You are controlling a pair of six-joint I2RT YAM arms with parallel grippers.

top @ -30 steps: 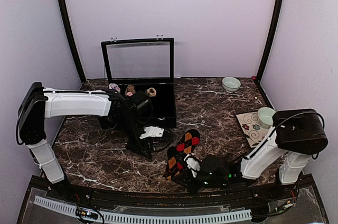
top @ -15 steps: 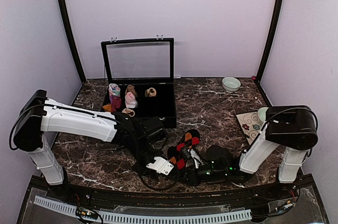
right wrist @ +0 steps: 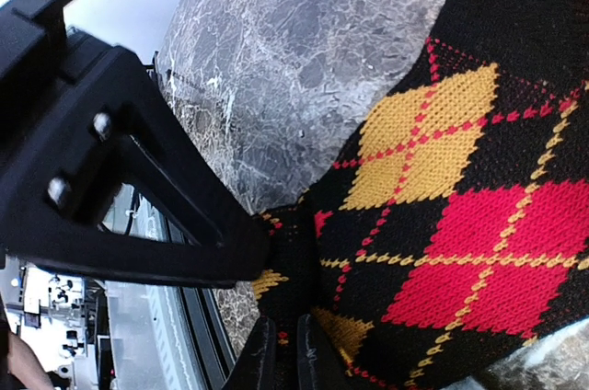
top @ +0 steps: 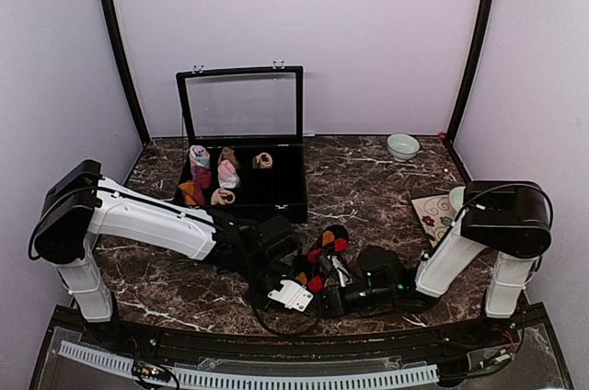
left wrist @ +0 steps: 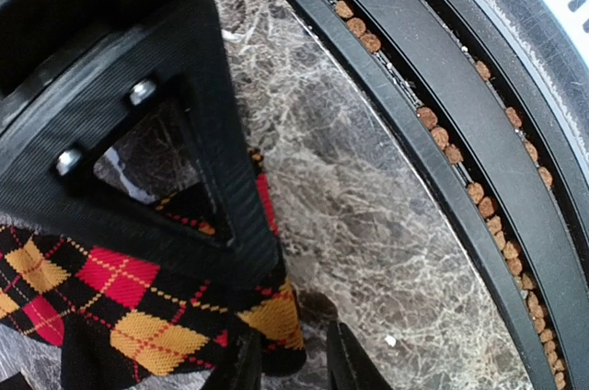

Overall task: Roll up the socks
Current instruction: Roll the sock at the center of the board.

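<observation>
- Top external view: we find the argyle sock (top: 329, 245) lying on the marble table (top: 386, 192) near its front edge, bunched between the two arms. The wrist views place it directly under both grippers.
- Right gripper (right wrist: 285, 353): its fingers are closed tight on a fold of the sock's edge.
- Left gripper (left wrist: 293, 367): its fingers stand narrowly apart with a dark corner of the sock between them. This view crops the tips, so we cannot tell whether the pads bear on the fabric.
- Risk, slip: each hold takes only a thin margin of cloth. We expect stretchy knit to pull out of so shallow a pinch once tension rises.
- Risk, collision: the two grippers work very close together. A small misaligned move could knock finger against finger.
- Risk, edge: the black rim channel (left wrist: 433, 123) runs just beside the sock. A loose end dragged that way could catch in it or hang over.
- Risk, unrolling: springy knit tends to relax, so a slack roll may open if let go early.
- Materials: the sock is soft ribbed knit, black with red and orange diamonds crossed by fine dotted lines. The tabletop looks polished and slick, veined grey and brown. The fingers are rigid black plastic, triangular, with screw heads showing.
</observation>
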